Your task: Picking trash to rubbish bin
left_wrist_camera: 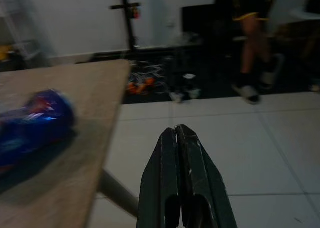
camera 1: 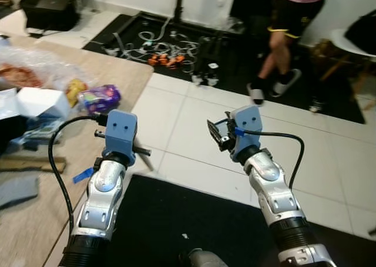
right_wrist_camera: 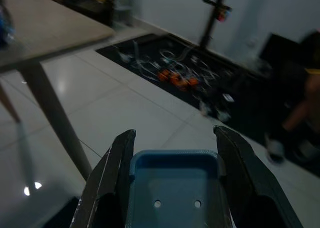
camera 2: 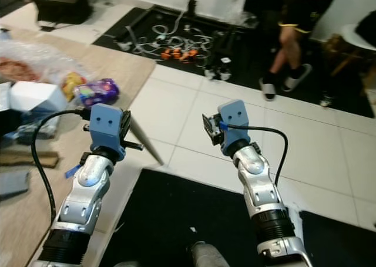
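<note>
A shiny purple and blue wrapper (camera 1: 100,98) lies near the wooden table's (camera 1: 126,67) right edge, beside a yellow packet (camera 1: 75,90). The same wrapper shows blurred in the left wrist view (left_wrist_camera: 30,123). My left gripper (left_wrist_camera: 175,138) is raised just off the table's edge, a little short of the wrapper, with its fingers shut and nothing between them. My right gripper (right_wrist_camera: 175,138) hangs over the white tiled floor to the right of the table. Its fingers (camera 1: 216,135) are open and hold nothing.
On the table also lie a clear plastic bag (camera 1: 26,67), a white box (camera 1: 41,101) and other clutter. A table leg (camera 2: 145,142) slants down by my left arm. A black mat (camera 1: 176,220) lies below me. Cables (camera 1: 164,44) and a person (camera 1: 288,26) are at the back.
</note>
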### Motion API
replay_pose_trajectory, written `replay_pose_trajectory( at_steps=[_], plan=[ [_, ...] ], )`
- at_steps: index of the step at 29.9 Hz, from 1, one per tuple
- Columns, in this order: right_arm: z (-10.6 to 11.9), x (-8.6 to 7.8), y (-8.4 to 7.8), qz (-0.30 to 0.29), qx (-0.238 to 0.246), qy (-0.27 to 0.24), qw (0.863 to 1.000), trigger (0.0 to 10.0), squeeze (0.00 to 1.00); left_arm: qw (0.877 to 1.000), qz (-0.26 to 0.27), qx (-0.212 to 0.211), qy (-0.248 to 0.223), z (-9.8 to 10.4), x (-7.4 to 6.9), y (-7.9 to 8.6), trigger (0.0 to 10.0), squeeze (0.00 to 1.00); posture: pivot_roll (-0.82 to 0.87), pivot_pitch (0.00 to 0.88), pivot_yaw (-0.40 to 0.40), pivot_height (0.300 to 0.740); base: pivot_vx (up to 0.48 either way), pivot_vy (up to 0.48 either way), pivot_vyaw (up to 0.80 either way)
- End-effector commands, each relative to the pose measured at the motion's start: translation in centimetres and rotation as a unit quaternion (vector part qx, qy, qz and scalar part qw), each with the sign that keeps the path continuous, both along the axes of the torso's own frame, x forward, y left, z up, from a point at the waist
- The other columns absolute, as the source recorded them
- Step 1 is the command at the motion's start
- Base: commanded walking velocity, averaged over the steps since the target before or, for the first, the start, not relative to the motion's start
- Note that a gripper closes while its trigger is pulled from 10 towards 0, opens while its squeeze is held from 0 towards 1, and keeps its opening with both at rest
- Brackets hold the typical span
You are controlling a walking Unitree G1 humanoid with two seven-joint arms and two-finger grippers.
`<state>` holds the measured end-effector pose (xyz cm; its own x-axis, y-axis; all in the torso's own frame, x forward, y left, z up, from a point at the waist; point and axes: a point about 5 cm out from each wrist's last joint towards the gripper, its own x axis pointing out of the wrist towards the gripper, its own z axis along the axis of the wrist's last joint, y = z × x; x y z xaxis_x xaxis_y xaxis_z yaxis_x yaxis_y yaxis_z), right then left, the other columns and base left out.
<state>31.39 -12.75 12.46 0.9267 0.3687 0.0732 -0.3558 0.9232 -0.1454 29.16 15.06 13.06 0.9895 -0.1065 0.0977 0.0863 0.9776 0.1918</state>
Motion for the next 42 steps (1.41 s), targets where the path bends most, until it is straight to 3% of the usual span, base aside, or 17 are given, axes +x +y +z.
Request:
replay_pose_trajectory(
  at_steps=[1,6,16,17,22,26,38,42],
  plan=[
    [-0.6,-0.1,-0.3,-0.007,-0.003,0.01,1.0,10.0,0.0,1.0,-0.003,0.003,0.012,-0.4,-0.1,-0.1,10.0,0.0,0.04,0.061,-0.068,0.74,0.0,0.0,-0.8],
    [-1.4,-0.2,-0.7,-0.028,-0.01,0.03,0.999,10.0,0.0,1.0,-0.009,-0.014,0.017,-0.6,-0.2,-0.2,10.0,0.0,0.04,0.062,-0.067,0.74,0.0,0.0,-0.8],
    [-2.3,-0.3,-1.4,-0.046,-0.017,0.05,0.998,10.0,0.0,1.0,-0.007,0.004,0.019,-0.8,-0.2,-0.2,10.0,0.0,0.05,0.061,-0.063,0.74,0.0,0.0,-0.8],
    [-2.6,-0.3,-1.5,-0.052,-0.02,0.051,0.997,10.0,0.0,1.0,-0.014,0.01,0.022,-0.8,-0.2,-0.3,10.0,0.0,0.05,0.051,-0.023,0.74,0.0,0.0,-0.8],
    [-3.0,-0.3,-1.7,-0.071,-0.016,0.054,0.996,10.0,0.0,0.999,-0.034,0.023,0.027,-0.8,0.0,-0.5,10.0,0.0,0.05,0.05,-0.005,0.74,0.0,0.0,-0.8],
    [-3.8,-1.0,-2.2,-0.102,0.0,0.062,0.993,10.0,0.0,0.996,-0.059,0.056,0.026,-0.2,1.2,-0.2,10.0,0.0,0.07,0.038,0.054,0.74,0.0,0.0,-0.8],
    [-4.4,-1.6,-1.5,-0.122,0.015,0.064,0.99,10.0,0.0,0.994,-0.075,0.076,0.028,0.3,2.2,0.5,10.0,0.0,0.07,0.025,0.107,0.74,0.0,0.0,-0.8],
    [-4.5,-1.5,-1.1,-0.117,0.017,0.067,0.991,10.0,0.0,0.997,-0.05,0.053,0.034,0.1,2.2,1.0,10.0,0.0,0.07,0.029,0.094,0.74,0.0,0.0,-0.8]
  ],
)
